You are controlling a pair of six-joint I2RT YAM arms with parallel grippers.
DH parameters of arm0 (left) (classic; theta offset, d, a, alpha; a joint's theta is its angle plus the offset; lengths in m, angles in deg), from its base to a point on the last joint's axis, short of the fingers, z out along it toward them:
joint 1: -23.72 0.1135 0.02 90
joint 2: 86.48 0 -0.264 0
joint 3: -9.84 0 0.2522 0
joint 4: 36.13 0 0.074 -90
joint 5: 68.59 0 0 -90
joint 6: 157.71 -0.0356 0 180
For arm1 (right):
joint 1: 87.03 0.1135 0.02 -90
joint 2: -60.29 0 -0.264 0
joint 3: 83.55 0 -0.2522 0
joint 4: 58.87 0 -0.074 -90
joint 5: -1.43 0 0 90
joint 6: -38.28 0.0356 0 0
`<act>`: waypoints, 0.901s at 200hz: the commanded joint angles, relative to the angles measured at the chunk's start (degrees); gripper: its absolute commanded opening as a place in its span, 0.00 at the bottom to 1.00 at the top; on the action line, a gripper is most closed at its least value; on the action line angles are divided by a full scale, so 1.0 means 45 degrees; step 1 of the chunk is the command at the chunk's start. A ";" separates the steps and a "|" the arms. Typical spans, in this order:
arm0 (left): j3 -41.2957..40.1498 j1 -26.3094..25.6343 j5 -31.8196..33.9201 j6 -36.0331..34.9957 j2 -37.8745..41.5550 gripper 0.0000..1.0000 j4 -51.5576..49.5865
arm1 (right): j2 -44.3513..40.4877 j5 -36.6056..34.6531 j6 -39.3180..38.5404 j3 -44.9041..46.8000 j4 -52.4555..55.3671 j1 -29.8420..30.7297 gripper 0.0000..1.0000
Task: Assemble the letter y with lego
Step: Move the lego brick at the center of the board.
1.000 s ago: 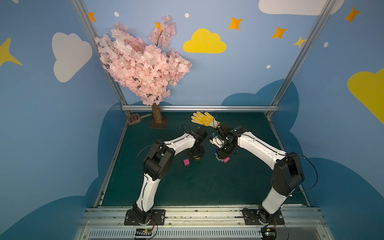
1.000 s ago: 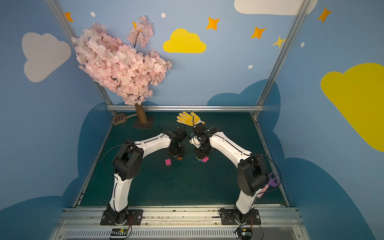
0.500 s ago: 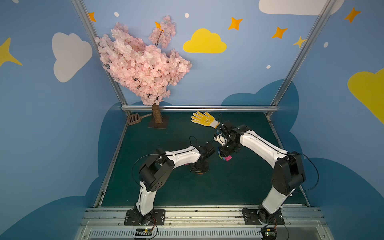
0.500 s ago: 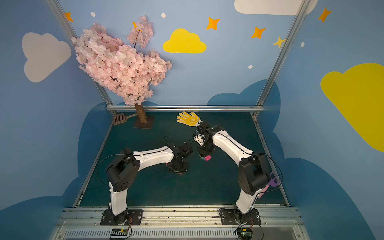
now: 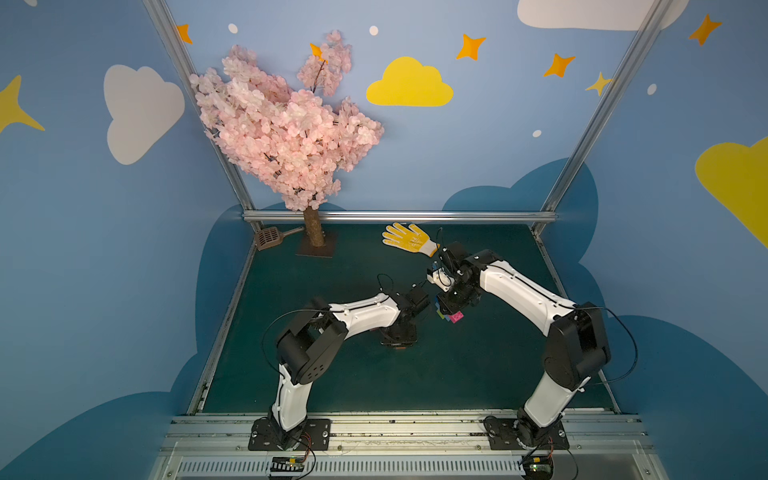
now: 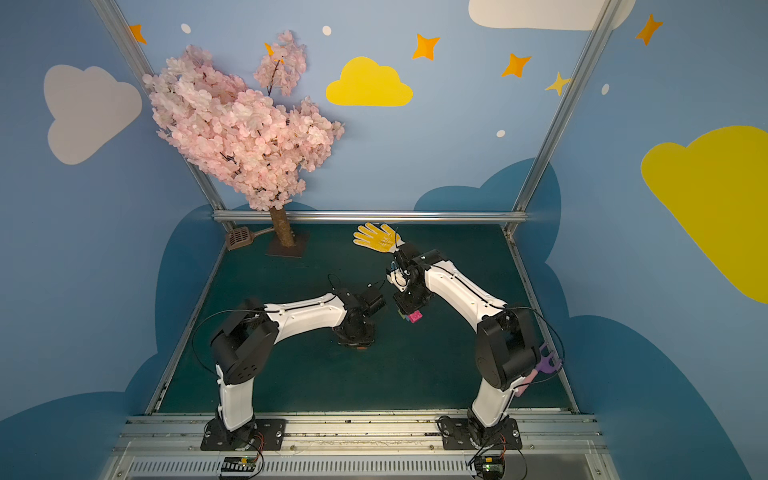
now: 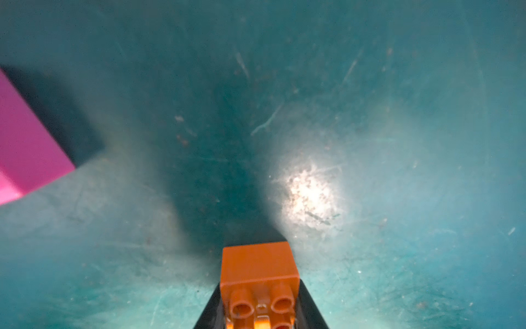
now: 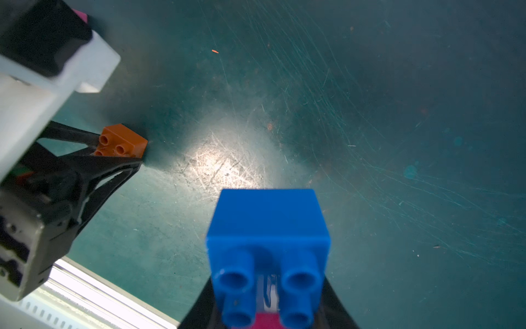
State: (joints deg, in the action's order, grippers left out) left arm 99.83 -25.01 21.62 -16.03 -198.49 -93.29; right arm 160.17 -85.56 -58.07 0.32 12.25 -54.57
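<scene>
Left fingers (image 7: 310, 313) pinch shut on orange brick (image 7: 257, 266), lower centre of left wrist frame, right fingers (image 8: 336, 310) clamp blue brick (image 8: 267, 225) of part-built letter y (image 5: 453, 316) mid-frame in a top view; shallow tip grips could let either twist during pressing, misseating studs or splitting it.

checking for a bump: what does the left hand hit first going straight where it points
Likely the green mat, with the orange brick touching first; the left hand points down at it. The pink brick lies off to the side.
</scene>
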 commanded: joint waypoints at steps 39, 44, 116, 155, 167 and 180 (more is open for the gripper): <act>-0.0372 -0.0128 0.0051 -0.0138 -0.0075 0.61 -0.0102 | 0.0251 0.0216 0.0041 -0.0076 0.0120 0.0095 0.00; -0.0331 -0.0128 0.0066 -0.0156 -0.0053 0.67 -0.0165 | 0.0312 0.0281 -0.0030 -0.0096 0.0113 0.0098 0.00; 0.0492 0.0492 0.0330 -0.0520 0.1689 0.79 -0.1216 | 0.1914 -0.0663 -0.1206 -0.0380 0.0090 0.0711 0.00; -0.0835 0.1716 -0.0047 -0.0882 0.3555 0.79 -0.0708 | 0.2022 -0.0849 -0.1296 -0.0032 -0.0427 0.0934 0.00; -0.1367 0.2124 -0.0281 -0.1018 0.3979 0.80 -0.0430 | 0.2063 -0.1022 -0.1289 0.0086 -0.0539 0.1007 0.00; -0.1827 0.2484 -0.0387 -0.1115 0.4309 0.80 -0.0298 | 0.2101 -0.1203 -0.1273 0.0250 -0.0719 0.1063 0.00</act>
State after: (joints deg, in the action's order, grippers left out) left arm 95.34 -16.26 21.55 -19.18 -180.46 -94.80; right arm 169.13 -88.86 -63.29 -0.06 10.33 -50.22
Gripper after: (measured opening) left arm 0.796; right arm 0.348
